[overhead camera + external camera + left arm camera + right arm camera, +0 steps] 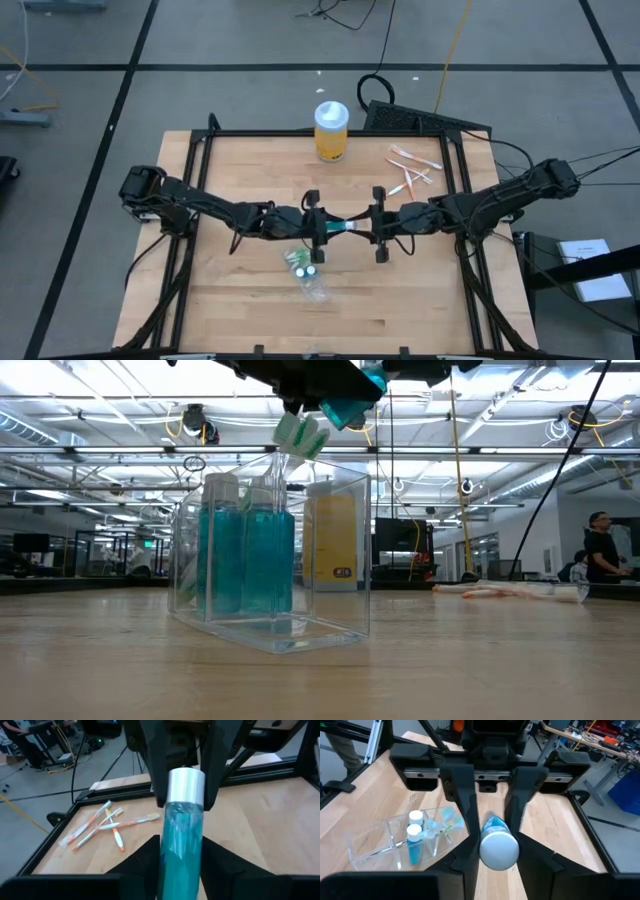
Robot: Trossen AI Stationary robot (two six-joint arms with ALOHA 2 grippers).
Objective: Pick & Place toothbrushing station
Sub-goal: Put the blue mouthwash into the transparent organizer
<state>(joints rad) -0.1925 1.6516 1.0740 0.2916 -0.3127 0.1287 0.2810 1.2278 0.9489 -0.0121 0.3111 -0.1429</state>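
station: toothbrushing station (308, 272), clear plastic, sits on the table (420, 300) near the front edge, just left of centre; two teal tubes with pale caps stand in it, plus what look like brush heads
handoff: third teal tube (346, 226) hangs in the air at mid-table, above and just right of the station, both grippers on it
left gripper (318, 228): fingers clamp the tube's body
right gripper (377, 224): fingers pinch the silver-capped end
spares: wrapped toothbrushes (412, 170) far right; yellow jar (331, 131) at far edge
progress: partly loaded; this tube still to go in, toothbrushes untouched
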